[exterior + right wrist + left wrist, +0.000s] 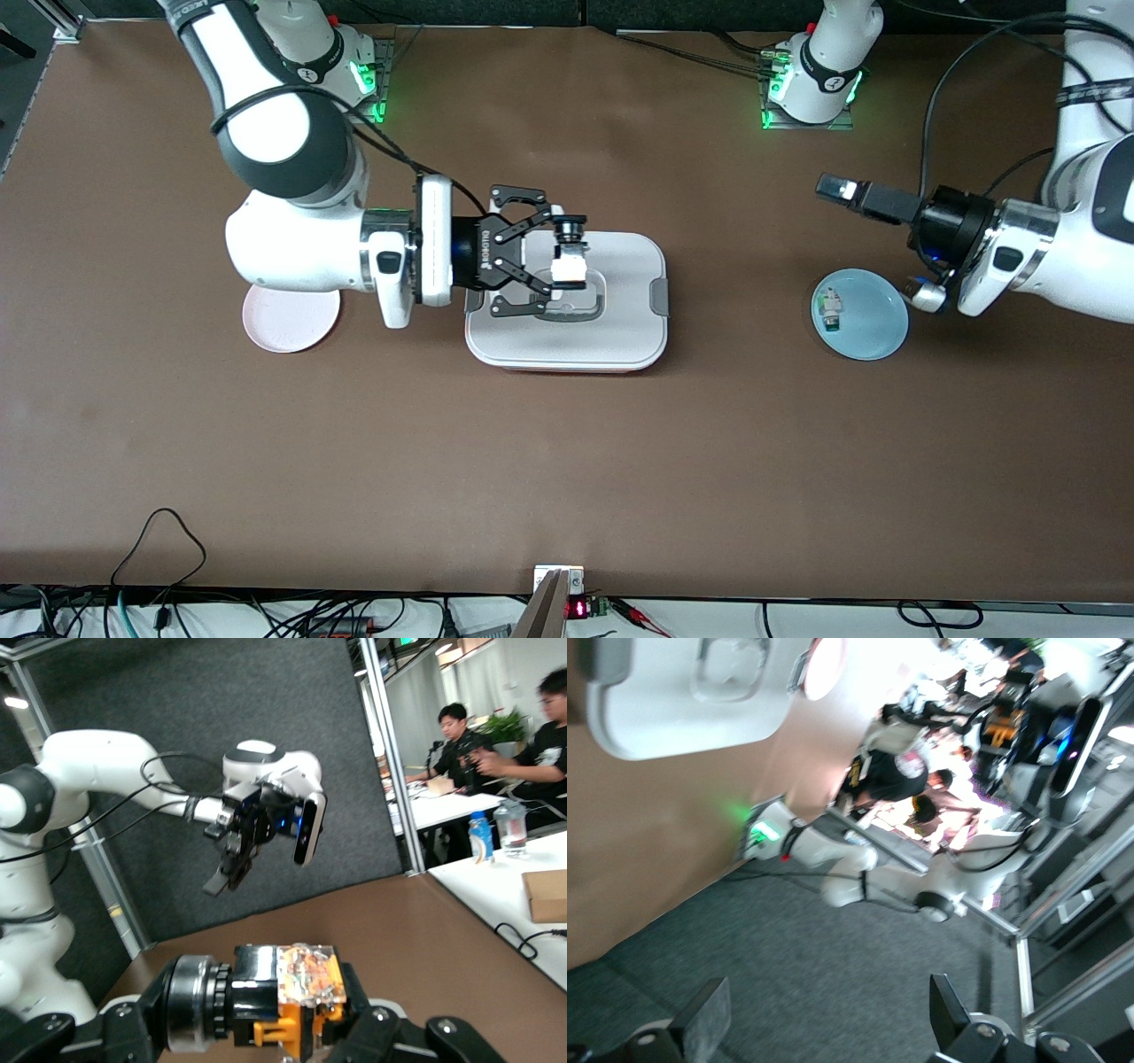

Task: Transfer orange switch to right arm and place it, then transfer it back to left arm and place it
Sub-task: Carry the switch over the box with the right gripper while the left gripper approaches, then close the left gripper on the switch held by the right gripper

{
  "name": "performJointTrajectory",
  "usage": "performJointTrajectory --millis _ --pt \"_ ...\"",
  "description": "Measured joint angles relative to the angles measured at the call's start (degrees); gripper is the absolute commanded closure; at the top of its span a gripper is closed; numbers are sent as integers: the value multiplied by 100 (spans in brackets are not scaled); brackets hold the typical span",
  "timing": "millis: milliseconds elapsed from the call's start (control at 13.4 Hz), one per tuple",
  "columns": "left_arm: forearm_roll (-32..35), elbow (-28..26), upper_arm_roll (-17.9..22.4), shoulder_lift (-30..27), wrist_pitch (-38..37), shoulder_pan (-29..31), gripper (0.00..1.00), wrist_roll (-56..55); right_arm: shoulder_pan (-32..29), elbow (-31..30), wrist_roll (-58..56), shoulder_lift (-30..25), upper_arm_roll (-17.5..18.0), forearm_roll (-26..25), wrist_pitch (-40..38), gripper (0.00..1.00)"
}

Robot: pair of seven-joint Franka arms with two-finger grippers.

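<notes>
The pink plate (291, 319) lies at the table's right-arm end, partly under that arm. At its three o'clock in the front view, the right gripper (567, 257) hangs over the white box (620, 328), pinching the orange switch (570, 251) between its fingers. At three o'clock again lies the blue plate (873, 323) with a small white-and-green part (831, 310). The left gripper (834, 187), fingers spread and empty, is raised at the plate's twelve o'clock.
</notes>
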Motion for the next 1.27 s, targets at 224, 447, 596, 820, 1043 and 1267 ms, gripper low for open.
performJointTrajectory --millis 224,447,596,820,1043,1267 --pt "-489 -115 -216 -3 549 -59 2 3 484 274 107 174 12 163 695 70" --pt "-975 -198 -403 -2 1026 -77 2 24 619 475 227 277 12 164 843 70" --pt "-1134 -217 -646 -2 1578 -73 2 38 621 497 237 312 11 165 849 70" --pt "-1328 -233 -1174 6 2496 -97 2 38 625 500 238 326 12 166 854 70" --pt "-1500 -252 -1388 45 3061 -160 2 38 627 504 241 326 11 168 857 70" --pt "-1715 -253 -1400 98 3478 -353 2 128 635 508 241 326 11 168 936 69"
